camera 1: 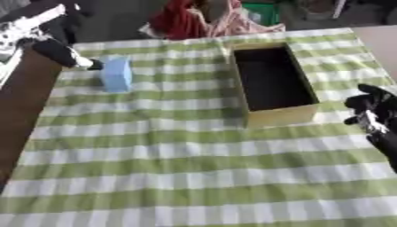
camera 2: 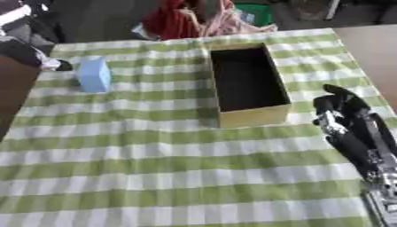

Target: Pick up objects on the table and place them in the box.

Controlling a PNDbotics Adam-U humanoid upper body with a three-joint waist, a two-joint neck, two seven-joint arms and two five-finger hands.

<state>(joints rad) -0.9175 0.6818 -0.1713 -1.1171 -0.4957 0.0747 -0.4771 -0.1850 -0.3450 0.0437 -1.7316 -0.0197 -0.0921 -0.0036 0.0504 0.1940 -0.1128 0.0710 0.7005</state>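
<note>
The light blue block [camera 1: 116, 74] stands on the green-and-white checked tablecloth [camera 1: 194, 177], at the far left, well apart from the box. The left hand [camera 1: 74, 56] reaches in from the upper left corner; its dark fingertips sit just beside the block's left edge, and contact cannot be confirmed. Whether those fingers are open or curled cannot be determined. The cardboard box [camera 1: 273, 80] lies open right of centre, its dark interior showing nothing inside. The right hand [camera 2: 341, 111] rests idle near the right edge, fingers relaxed, gripping nothing.

Step in hand, as judged: approach to the block. Next move calls for closing round the block, lifting, then carrying rightward over the box rim
</note>
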